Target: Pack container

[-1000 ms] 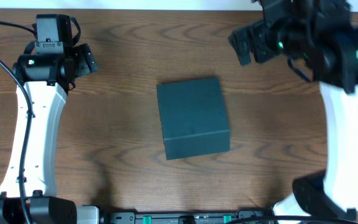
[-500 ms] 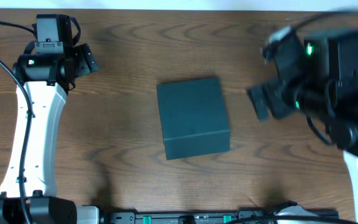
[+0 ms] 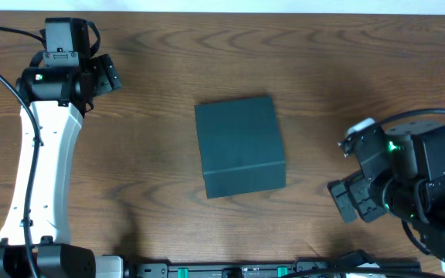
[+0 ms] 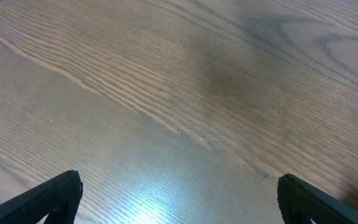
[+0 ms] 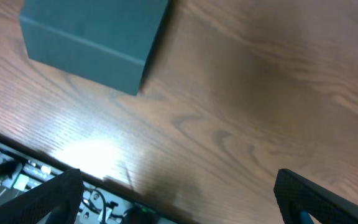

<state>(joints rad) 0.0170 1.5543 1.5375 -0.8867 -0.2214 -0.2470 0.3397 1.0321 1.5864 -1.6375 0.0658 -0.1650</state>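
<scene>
The container (image 3: 239, 145) is a dark teal box, lid shut, at the middle of the wooden table. It also shows in the right wrist view (image 5: 95, 37) at the upper left. My left gripper (image 3: 107, 73) is open and empty at the far left of the table, well away from the box; in its wrist view (image 4: 179, 196) only bare wood lies between the fingers. My right gripper (image 3: 346, 174) is open and empty at the near right, a short way right of the box; in its wrist view (image 5: 179, 196) the fingers hang over the table's front edge.
The table's front edge carries a dark rail with green connectors (image 3: 230, 270), also in the right wrist view (image 5: 17, 174). The left arm's white link (image 3: 41, 162) runs along the left side. No hand tools are in view.
My right arm has swung from the far right corner down to the near right, beside the box. The left arm and the box have not moved.
</scene>
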